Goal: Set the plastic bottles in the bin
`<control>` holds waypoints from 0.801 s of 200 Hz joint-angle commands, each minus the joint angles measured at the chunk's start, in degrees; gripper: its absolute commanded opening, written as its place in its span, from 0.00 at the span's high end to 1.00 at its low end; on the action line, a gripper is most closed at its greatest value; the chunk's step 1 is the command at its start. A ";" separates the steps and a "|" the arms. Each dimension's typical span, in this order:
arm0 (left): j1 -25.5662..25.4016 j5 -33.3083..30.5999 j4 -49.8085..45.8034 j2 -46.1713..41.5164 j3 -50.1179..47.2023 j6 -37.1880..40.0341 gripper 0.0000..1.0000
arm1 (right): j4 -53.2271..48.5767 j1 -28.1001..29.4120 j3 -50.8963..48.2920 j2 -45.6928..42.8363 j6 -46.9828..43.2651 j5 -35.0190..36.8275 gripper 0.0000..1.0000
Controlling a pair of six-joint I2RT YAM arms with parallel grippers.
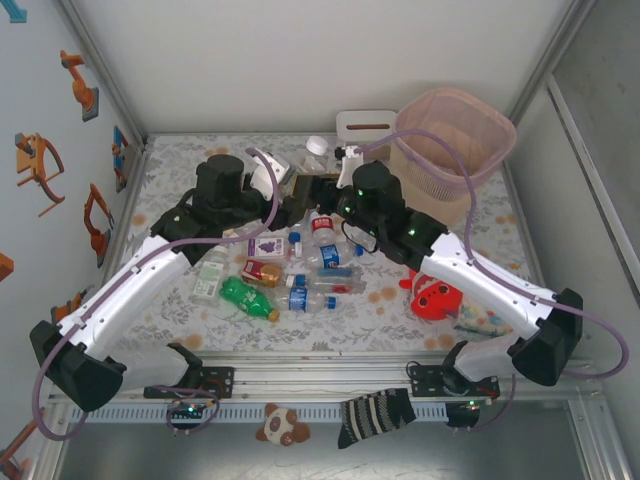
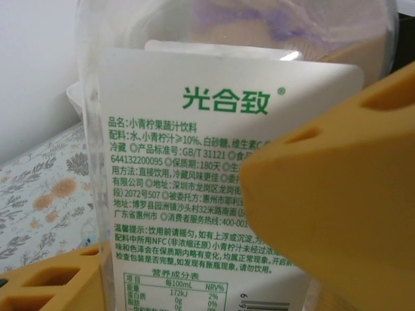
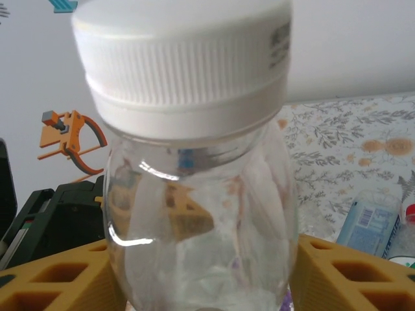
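The left pincer (image 2: 194, 246) is clenched on the clear bottle (image 2: 214, 129). Its yellow fingers (image 2: 337, 194) press the white printed label across the body, left of the bin (image 1: 500, 125) and lifted off the bench (image 1: 170, 165). The right pincer (image 3: 204, 278), on the side nearer the bin, has its fingers (image 3: 58, 282) against both flanks of what looks like the same bottle, below the ribbed white cap (image 3: 188, 71). I judge that to be a grasp too, so the bottle hangs between the two arms. It looks empty, so it should be light. The thin clear wall will likely dent under a hard squeeze, and the smooth round plastic may slip where there is no label. The mid-body over the label, or the stiffer shoulder just under the cap, seems the safest hold. The bench carries a flat flowered sheet on which round bottles could roll. The loose bottles (image 1: 310, 298) lie huddled left of the bin and nearer the arm bases. A white slotted box (image 1: 362, 125) stands just left of the bin, and a red plush toy (image 1: 435, 298) lies on the bin's near side. The bin's mouth is wide but its walls are tall, so a bottle has to clear the rim, and the enclosure wall stands close beyond the bin.
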 commanded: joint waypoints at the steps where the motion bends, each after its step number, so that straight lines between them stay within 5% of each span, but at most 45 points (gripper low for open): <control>1: -0.35 -0.48 2.03 -1.39 -0.52 -0.46 0.43 | 2.39 0.61 0.57 0.71 0.91 1.19 0.44; 50: -0.33 -0.70 2.22 -2.28 -1.37 -0.49 0.40 | 2.76 0.79 0.23 -0.12 0.89 2.53 0.55; 160: -0.11 -0.40 -2.30 -7.66 -2.23 -1.28 0.25 | -10.55 -0.28 8.31 -2.08 -10.00 11.25 0.58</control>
